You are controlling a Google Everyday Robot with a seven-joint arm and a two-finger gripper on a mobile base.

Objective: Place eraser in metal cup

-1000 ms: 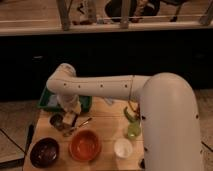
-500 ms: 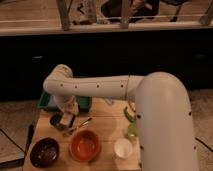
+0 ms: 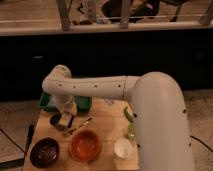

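A small metal cup (image 3: pixel 56 120) stands at the left of the wooden table (image 3: pixel 105 131). My gripper (image 3: pixel 66 118) hangs down from the white arm (image 3: pixel 95 87) and sits right at the cup, over its right side. A dark blocky shape at the gripper's tip may be the eraser, but I cannot make it out for certain. The gripper hides part of the cup.
An orange bowl (image 3: pixel 84 145) and a dark brown bowl (image 3: pixel 44 152) sit near the front edge. A white cup (image 3: pixel 122 148) stands to their right. A utensil (image 3: pixel 80 124) lies beside the metal cup. A green tray (image 3: pixel 48 103) is behind it, and green items (image 3: pixel 129 115) lie on the right.
The arm's bend has shifted a little to the left and down. The gripper has stayed at the metal cup.
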